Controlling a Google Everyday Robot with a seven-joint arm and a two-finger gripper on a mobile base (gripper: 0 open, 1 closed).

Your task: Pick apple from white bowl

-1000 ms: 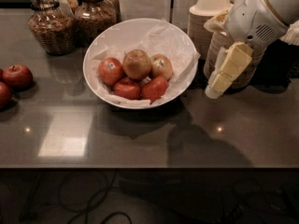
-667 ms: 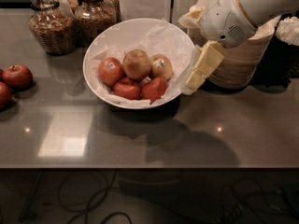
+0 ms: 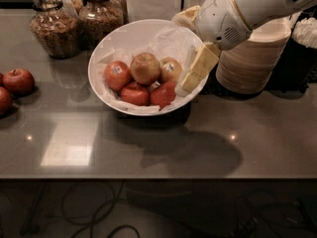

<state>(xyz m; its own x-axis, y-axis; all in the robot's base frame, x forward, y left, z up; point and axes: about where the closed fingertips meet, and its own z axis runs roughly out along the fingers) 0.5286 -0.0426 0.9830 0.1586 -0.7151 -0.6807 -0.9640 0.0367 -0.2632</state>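
The apple (image 3: 145, 67), the largest one, yellowish-tan with red streaks, sits on top of the pile in the white bowl (image 3: 97, 53), which is lined with crumpled white paper. Around it lie a smaller yellow-green stickered apple (image 3: 171, 69) and three red apples (image 3: 134, 94). My gripper (image 3: 181, 58) reaches in from the upper right on a white arm and hangs over the bowl's right rim, right of the apple and apart from it. Its yellowish fingers (image 3: 196, 69) are spread and hold nothing.
Three red apples (image 3: 19, 81) lie on the grey counter at the far left. Four glass jars (image 3: 52, 26) stand behind the bowl at the left. A stack of beige paper bowls (image 3: 252, 58) stands right of the white bowl, under my arm.
My gripper has moved left, from beside the paper bowls to over the white bowl's right rim, closer to the apples. The apples have not moved.
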